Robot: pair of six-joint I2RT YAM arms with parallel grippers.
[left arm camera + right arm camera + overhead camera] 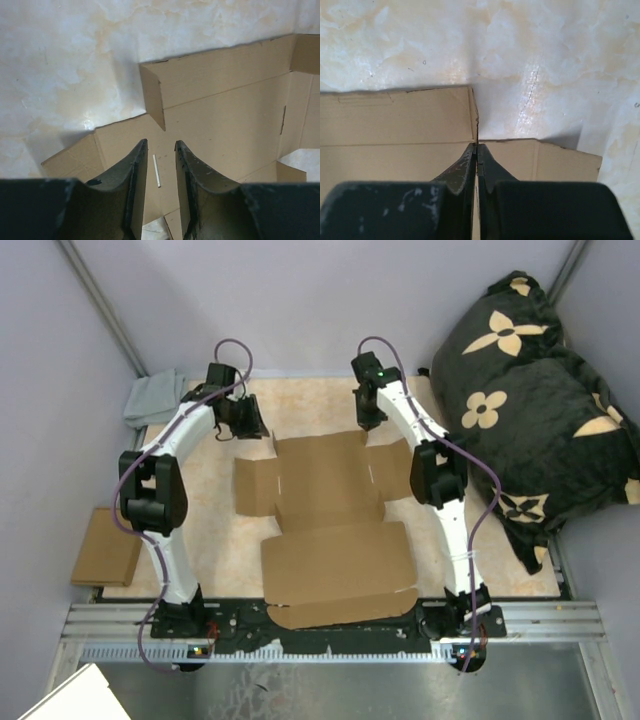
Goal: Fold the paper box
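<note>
The paper box (325, 530) is lying flat and unfolded on the table (215, 540), centred between the 2 arms. Its near panel is reaching over the rail by the arm bases. No wall is standing up yet, so the fold appears to be at an early stage.

The left gripper (161, 145) is hovering over the far-left corner of the box, its 2 fingers apart with nothing between them. 1 small corner flap (152, 95) is tilting up just beyond the fingertips. The gripper is probably being lined up to take or push that flap.

The right gripper (477, 146) is sitting at the far-right corner, on the slit where the far panel is meeting the side flap. Its fingers are pressed together. Whether a cardboard edge is being pinched between them cannot be told.

Surroundings:
- A grey cloth (152, 398) is lying at the far-left table corner, near the left arm.
- A large flat cardboard piece (105, 545) is resting at the table's near-left edge.
- A dark flower-patterned cushion (530, 400) is crowding the right side, just beside the right arm, and could be hindering any outward swing.
</note>
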